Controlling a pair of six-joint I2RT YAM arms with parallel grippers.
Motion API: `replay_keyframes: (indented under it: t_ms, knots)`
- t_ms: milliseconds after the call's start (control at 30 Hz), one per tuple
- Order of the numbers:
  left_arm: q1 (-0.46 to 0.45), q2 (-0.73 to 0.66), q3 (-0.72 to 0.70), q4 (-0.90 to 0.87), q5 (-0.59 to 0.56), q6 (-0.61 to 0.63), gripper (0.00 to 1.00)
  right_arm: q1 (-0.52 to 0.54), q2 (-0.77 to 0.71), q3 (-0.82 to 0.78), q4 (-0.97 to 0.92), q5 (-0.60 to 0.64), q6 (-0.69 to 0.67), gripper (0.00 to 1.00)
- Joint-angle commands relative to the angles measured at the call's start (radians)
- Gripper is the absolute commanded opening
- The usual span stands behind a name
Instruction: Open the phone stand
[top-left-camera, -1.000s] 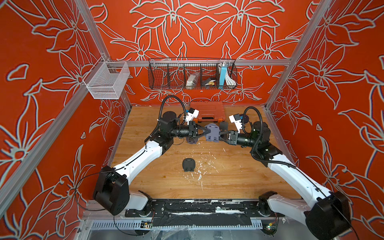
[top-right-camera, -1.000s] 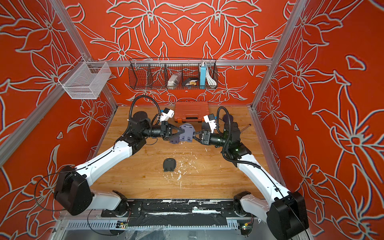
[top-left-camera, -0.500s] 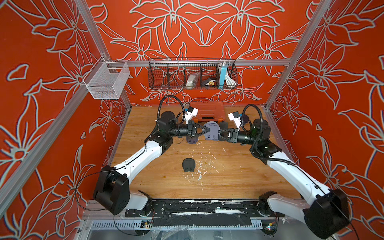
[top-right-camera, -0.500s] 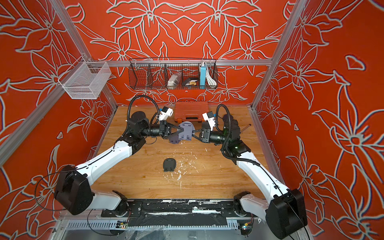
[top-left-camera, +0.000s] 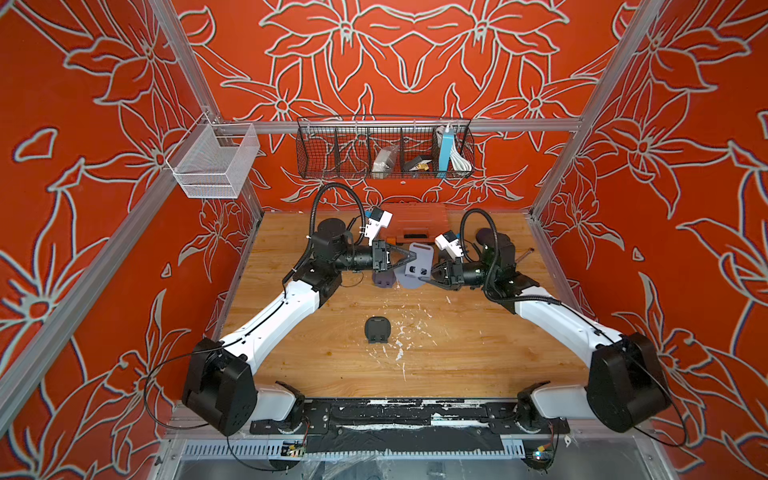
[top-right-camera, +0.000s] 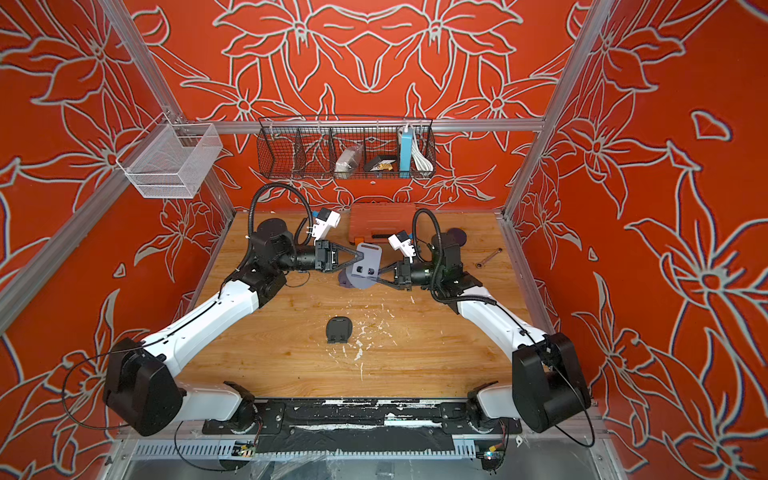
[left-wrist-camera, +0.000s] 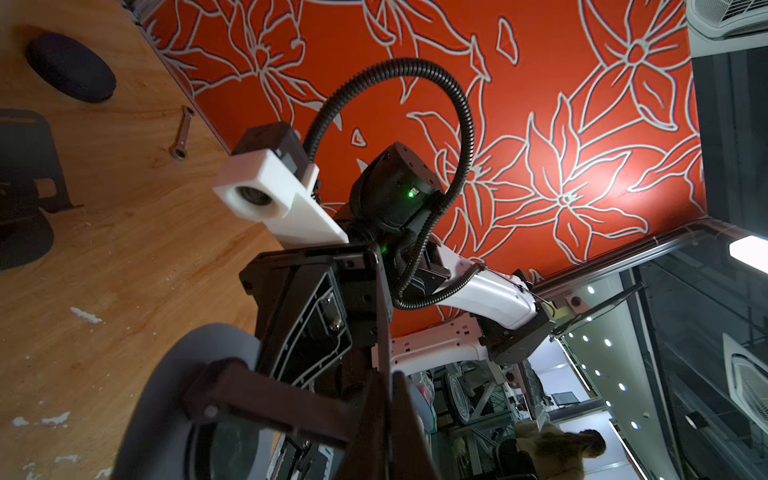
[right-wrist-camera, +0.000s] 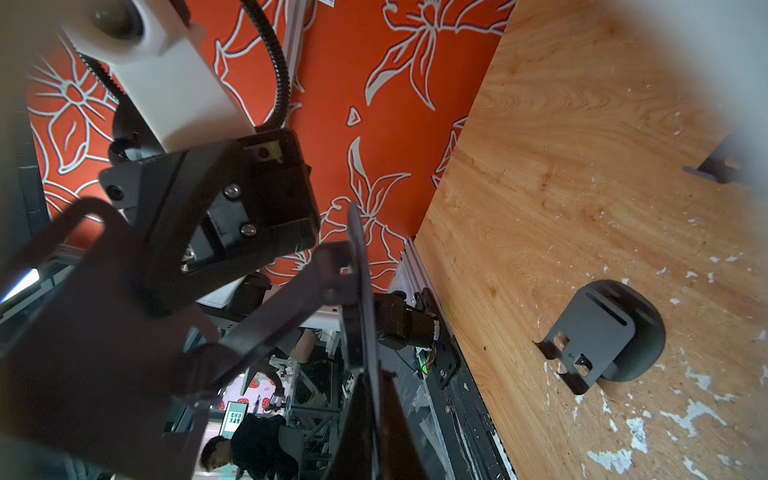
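Observation:
The grey phone stand (top-left-camera: 419, 261) (top-right-camera: 366, 262) hangs above the back middle of the table, held between both arms. My left gripper (top-left-camera: 409, 259) (top-right-camera: 357, 258) is shut on the edge of its flat back plate, seen edge-on in the left wrist view (left-wrist-camera: 384, 386). My right gripper (top-left-camera: 420, 283) (top-right-camera: 372, 282) is shut on the rim of its round base (left-wrist-camera: 199, 365), and the right wrist view shows a thin edge between the jaws (right-wrist-camera: 365, 386). Plate and base stand at an angle to each other.
A black phone stand (top-left-camera: 377, 329) (right-wrist-camera: 598, 336) sits folded mid-table among white flecks. A dark purple stand (top-left-camera: 382, 279) lies under the held one. At the back are an orange case (top-left-camera: 415, 224), a wrench (top-left-camera: 523, 254), a dark disc (top-left-camera: 484, 237) and a wire basket (top-left-camera: 384, 149).
My right gripper has closed onto the stand's base. It has moved slightly down, and the plate now tilts away from the base.

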Motion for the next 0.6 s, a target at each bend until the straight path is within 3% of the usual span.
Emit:
replay_keyframes:
  t_ms: [0, 233, 400, 567]
  knots:
    - [-0.005, -0.114, 0.099, 0.389, -0.052, 0.120, 0.00, 0.027, 0.054, -0.087, -0.182, 0.086, 0.054, 0.00]
    - [-0.006, -0.146, -0.004, 0.297, -0.218, 0.456, 0.00, 0.027, -0.009, -0.085, -0.172, 0.118, 0.121, 0.00]
    - [-0.006, -0.083, -0.050, 0.376, -0.208, 0.458, 0.00, 0.026, -0.038, -0.079, -0.143, 0.124, 0.179, 0.00]
    - [-0.006, -0.030, -0.008, 0.227, -0.090, 0.485, 0.00, 0.014, -0.072, -0.037, -0.196, 0.114, 0.169, 0.00]
